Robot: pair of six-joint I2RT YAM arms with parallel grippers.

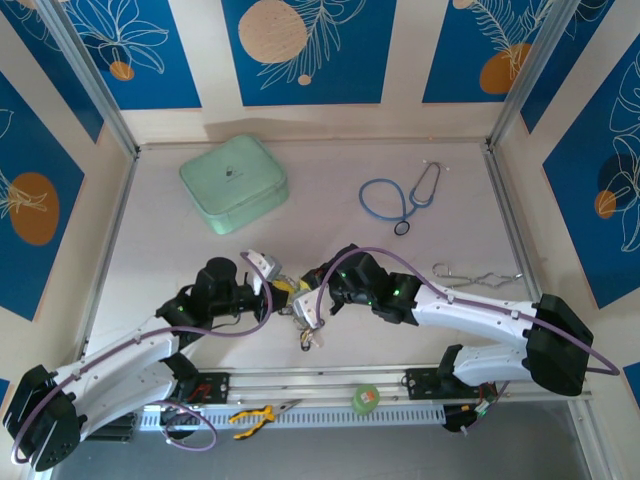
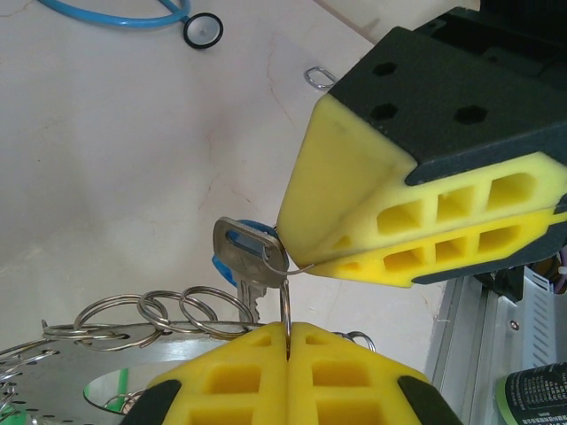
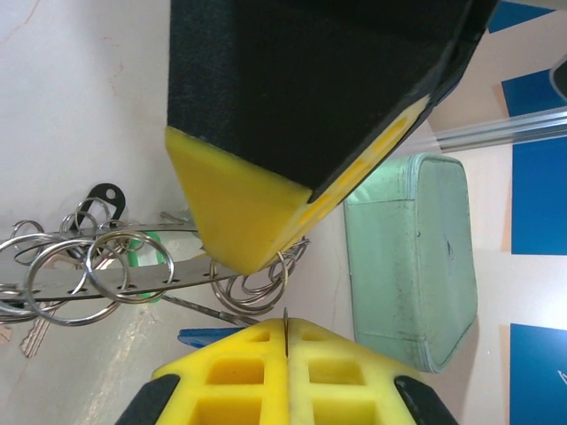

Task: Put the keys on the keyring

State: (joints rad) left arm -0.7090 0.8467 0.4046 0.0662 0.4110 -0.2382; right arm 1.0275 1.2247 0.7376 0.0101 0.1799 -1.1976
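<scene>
My left gripper (image 2: 289,335) is shut on a small split ring (image 2: 287,305) that stands upright between its yellow fingers. A silver key (image 2: 251,255) with a blue tag hangs on that ring. My right gripper (image 2: 312,266) comes in from the upper right, its tips shut on the ring's thin wire end. In the right wrist view my right gripper (image 3: 286,329) pinches a sliver of wire just below my left gripper (image 3: 257,252). The flat silvery keyring (image 2: 53,365) carries several split rings (image 2: 151,312); green (image 3: 133,257) and black (image 3: 103,198) tags lie by it. Both grippers meet at the table's near middle (image 1: 294,298).
A mint-green case (image 1: 233,183) sits at the back left and a blue stethoscope (image 1: 400,198) at the back right. A wire clasp (image 1: 478,276) lies to the right. Yellow pliers (image 1: 255,415) and a dark can with a green top rest on the near rail.
</scene>
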